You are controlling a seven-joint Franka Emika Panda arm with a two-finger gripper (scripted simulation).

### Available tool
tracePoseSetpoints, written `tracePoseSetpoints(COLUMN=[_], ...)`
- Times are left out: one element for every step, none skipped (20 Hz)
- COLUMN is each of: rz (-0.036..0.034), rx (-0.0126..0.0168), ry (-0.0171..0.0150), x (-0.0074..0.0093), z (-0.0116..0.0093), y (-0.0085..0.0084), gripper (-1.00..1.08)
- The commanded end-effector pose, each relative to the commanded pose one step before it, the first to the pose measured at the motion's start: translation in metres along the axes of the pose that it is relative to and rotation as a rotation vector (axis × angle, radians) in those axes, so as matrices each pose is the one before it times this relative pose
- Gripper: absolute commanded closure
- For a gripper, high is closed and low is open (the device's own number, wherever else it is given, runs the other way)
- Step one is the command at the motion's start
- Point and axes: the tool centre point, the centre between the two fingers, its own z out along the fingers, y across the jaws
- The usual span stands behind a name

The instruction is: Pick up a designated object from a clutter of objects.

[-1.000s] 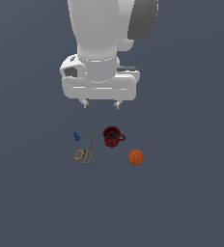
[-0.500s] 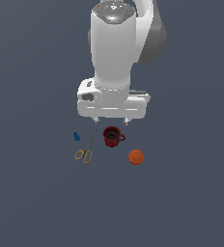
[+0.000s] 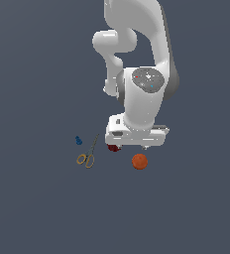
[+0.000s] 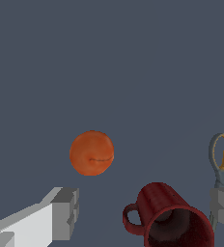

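Grey-padded at the fingers [image 4: 61, 212], spread wide apart and gripping nothing. As a gripper [image 4: 144, 210], hovers low over the clutter and, going by the wrist view, straddles the dark red mug [image 4: 169, 217] rather than the target, touching neither. Reads as the approach step: lining up above the pile, with the drop to grasp not yet begun. Finds the orange ball [image 3: 140, 161] resting on the dark grey floor [image 3: 32, 208], just on the near side of the gripper in the exterior view and a little toward the exterior view's right of the mug, with a strip of bare floor between the two. Calls next for a short shift off the mug until the ball sits midway between the pads, then a straight descent and a close across its widest part. Needs care at that point: round and smooth-looking, so probably quick to roll if one pad arrives first. Counts the mug as the chief obstacle, with its handle turned to the ball's side and a fair chance of being clipped by the finger that comes down between them. Places the yellow-handled scissors [image 3: 88, 154] to the exterior view's left of the mug and the tiny blue piece [image 3: 79, 141] farther left again, both well apart from the ball and unlikely to interfere.
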Motion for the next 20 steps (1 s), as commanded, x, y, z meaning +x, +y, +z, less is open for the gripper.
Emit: tracePoseSetpoints(rz=[-0.00198, -0.00093, -0.00069, -0.00072, -0.00056, -0.00056, -0.00037, -0.00035, -0.00033, -0.00022, -0.00022, 0.0, -0.00021, 0.0, -0.00083, 0.0, 0.0, 0.0, 0.0, 0.0], rx=[0.00322, 0.00135, 0.00114, 0.0013, 0.00111, 0.00121, 0.00086, 0.00087, 0.00088, 0.00062, 0.00062, 0.0, 0.00063, 0.0, -0.00048, 0.0, 0.0, 0.0, 0.0, 0.0], ry=[0.00054, -0.00041, -0.00035, -0.0004, -0.00034, -0.00037, -0.00027, -0.00027, -0.00028, -0.0002, -0.0002, 0.0, -0.0002, 0.0, -0.00139, 0.0, 0.0, 0.0, 0.0, 0.0], x=[0.0015, 0.00003, -0.00011, -0.00022, -0.00029, -0.00034, -0.00035, -0.00035, -0.00033, -0.00029, -0.00024, -0.00018, -0.00012, -0.00004, -0.00034, -0.00001, -0.00002, -0.00003, -0.00005, -0.00007], z=[0.02266, 0.00773, 0.00712, 0.00653, 0.00591, 0.00531, 0.00468, 0.00407, 0.00345, 0.00282, 0.00221, 0.00155, 0.00097, 0.00031, -0.00123, 0.00036, 0.00107, 0.00177, 0.00248, 0.00317], y=[-0.01564, -0.00529, -0.00482, -0.00444, -0.00398, -0.00359, -0.00312, -0.00272, -0.00231, -0.00187, -0.00147, -0.001, -0.00066, -0.0002, 0.00081, -0.00001, -0.00002, -0.00004, -0.00005, -0.00006], gripper=[-0.92, -0.92, -0.92, -0.92, -0.92, -0.92, -0.92, -0.92, -0.92, -0.92, -0.92, -0.92, -0.92, -0.92, -0.92, -0.92, -0.92, -0.92, -0.92, -0.92])
